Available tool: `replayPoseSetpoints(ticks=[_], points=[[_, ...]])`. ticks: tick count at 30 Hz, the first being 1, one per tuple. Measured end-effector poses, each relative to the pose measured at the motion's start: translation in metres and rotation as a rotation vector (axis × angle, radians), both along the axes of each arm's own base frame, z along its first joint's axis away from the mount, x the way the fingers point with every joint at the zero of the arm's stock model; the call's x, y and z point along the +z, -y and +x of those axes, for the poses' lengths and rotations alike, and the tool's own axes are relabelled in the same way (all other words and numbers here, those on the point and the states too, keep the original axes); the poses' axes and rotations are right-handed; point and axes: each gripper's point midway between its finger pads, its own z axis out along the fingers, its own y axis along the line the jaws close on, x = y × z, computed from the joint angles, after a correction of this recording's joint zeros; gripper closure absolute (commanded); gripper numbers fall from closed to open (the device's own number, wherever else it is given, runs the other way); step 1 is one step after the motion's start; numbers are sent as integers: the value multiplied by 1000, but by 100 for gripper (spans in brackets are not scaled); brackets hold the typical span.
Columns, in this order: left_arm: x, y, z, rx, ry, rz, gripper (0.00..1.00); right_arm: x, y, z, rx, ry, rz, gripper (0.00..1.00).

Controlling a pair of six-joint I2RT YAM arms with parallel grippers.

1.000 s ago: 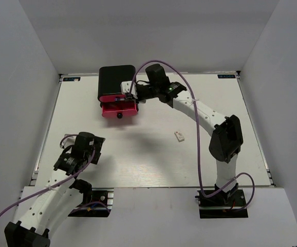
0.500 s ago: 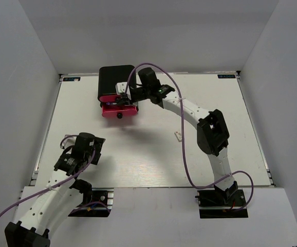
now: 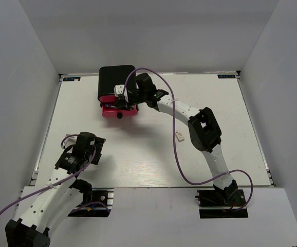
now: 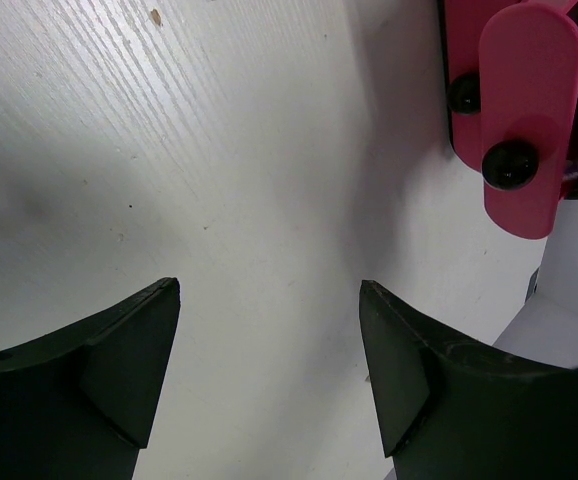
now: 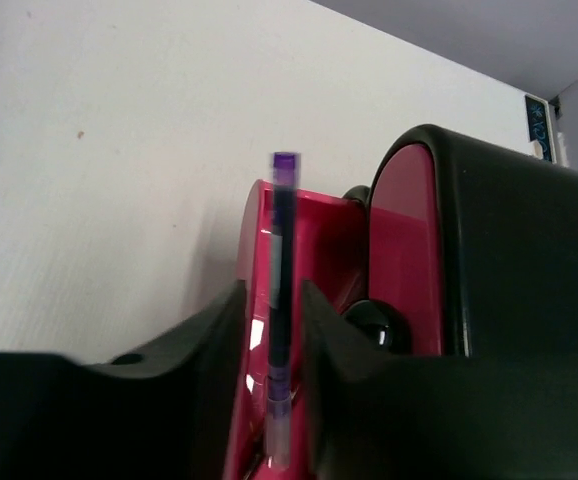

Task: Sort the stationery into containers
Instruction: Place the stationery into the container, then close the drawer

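Observation:
The rounded black box (image 3: pixel 115 80) stands at the far middle-left with one pink-red drawer (image 3: pixel 118 110) pulled out. My right gripper (image 3: pixel 123 101) is over that open drawer, opening around a thin dark pen (image 5: pixel 283 230) with a purple cap. In the right wrist view the pen points along the fingers into the open drawer (image 5: pixel 324 240), beside a black knob (image 5: pixel 374 325). A small white block (image 3: pixel 180 136) lies on the table mid-right. My left gripper (image 4: pixel 269 290) is open and empty over bare table at the near left. The other stationery is out of view.
The left wrist view shows the pulled-out drawer front (image 4: pixel 529 120) and its knob (image 4: pixel 510 163) well ahead of the fingers. White walls enclose the table on three sides. My right arm (image 3: pixel 205 131) stretches across the table's middle.
My right gripper has moved down with the pen towards the open drawer, and its elbow has swung left. The left arm has not moved.

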Motion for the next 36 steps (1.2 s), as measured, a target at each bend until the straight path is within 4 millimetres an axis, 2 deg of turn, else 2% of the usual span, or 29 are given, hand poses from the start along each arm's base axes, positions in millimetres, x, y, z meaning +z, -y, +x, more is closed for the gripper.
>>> replayPoseSetpoints(ticks=[3,7,9,10,12,13,17,20,27,31,36], points=[[0,0,0,0,0,0,18,1,-1,2,-4,8,6,54],[0,0,0,-1,-1,-1,18,3,-1,3,-5,23,19,53],[0,0,0,-2,-1,-2,18,3,-1,2,-5,23,23,60],[0,1,0,-3,-1,-3,18,2,0,1,-6,18,22,77],[0,1,0,-3,-1,-4,18,5,2,-3,-4,7,26,95],[0,1,0,-4,-1,-4,18,7,4,-5,1,-2,27,100],[0,1,0,-4,0,-6,18,21,9,-17,47,-8,40,100],[2,1,0,-4,7,-8,18,23,14,-28,99,1,27,100],[2,1,0,-4,9,-9,18,-10,33,-43,137,-16,-103,100],[0,1,-1,-5,3,-7,18,-26,41,-41,109,-14,-167,100],[-5,1,-2,-7,-10,-5,18,-42,47,-29,25,0,-240,100]])
